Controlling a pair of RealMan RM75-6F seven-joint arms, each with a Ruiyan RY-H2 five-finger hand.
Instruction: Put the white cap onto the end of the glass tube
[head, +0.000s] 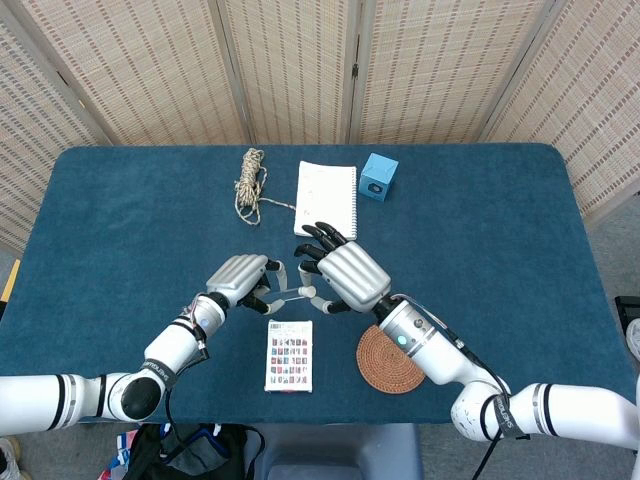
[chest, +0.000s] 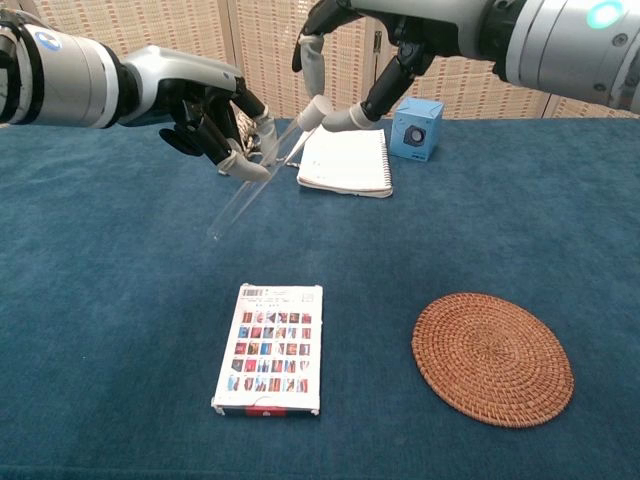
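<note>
1. The left hand gripped the glass tube, tilted above the table's middle.
2. The right hand pinched the white cap at the tube's upper right end.

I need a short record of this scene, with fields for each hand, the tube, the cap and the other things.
left hand: holds the glass tube, tilted, above the table
right hand: pinches the white cap at the tube's upper end
cap seated: cannot tell
other things: card box, woven coaster, notebook, blue cube, rope
</note>
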